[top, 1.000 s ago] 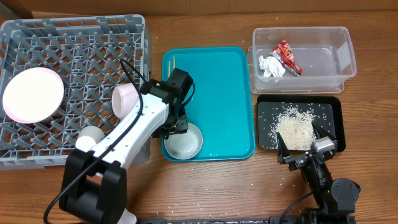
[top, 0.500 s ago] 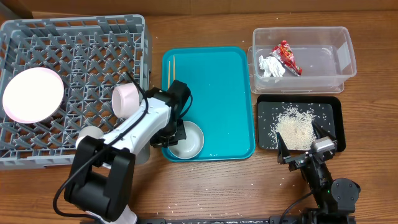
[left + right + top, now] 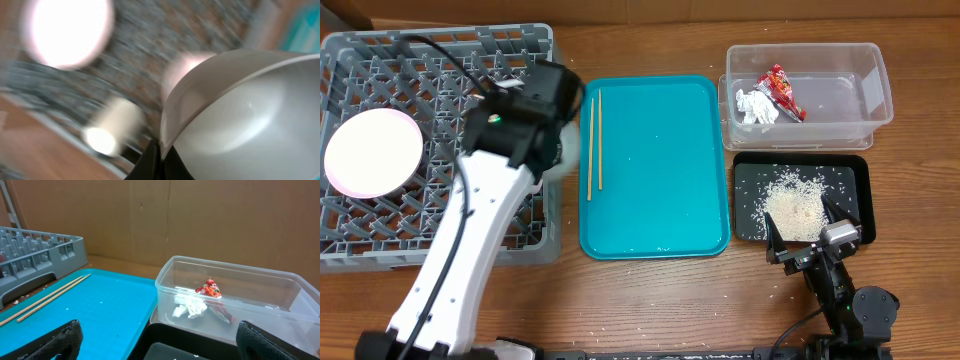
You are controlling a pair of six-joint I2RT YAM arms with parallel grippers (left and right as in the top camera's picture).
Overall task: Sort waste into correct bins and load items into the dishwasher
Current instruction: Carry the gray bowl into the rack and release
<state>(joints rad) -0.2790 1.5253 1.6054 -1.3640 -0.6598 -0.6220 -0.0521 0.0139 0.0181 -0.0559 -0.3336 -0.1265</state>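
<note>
Overhead: left hand (image 3: 556, 132) over the right wall of the dish rack (image 3: 430, 50), chopsticks (image 3: 595, 140) on the teal tray (image 3: 670, 200), wrapper (image 3: 782, 92) and tissue (image 3: 755, 107) in the clear tub (image 3: 880, 80), rice (image 3: 795, 205) on the black tray (image 3: 750, 175).
Left wrist: clenched on the rim of the blurred grey-rimmed bowl (image 3: 240, 115).
Right wrist: right hand (image 3: 160, 342) spread wide, grasping nothing.

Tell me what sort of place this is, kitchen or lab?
Probably a lab bench staged as a kitchen cleanup: a wooden table, a plain cardboard wall behind it, and a grey dish rack standing in for a dishwasher, with the left gripper holding a bowl by it.
</note>
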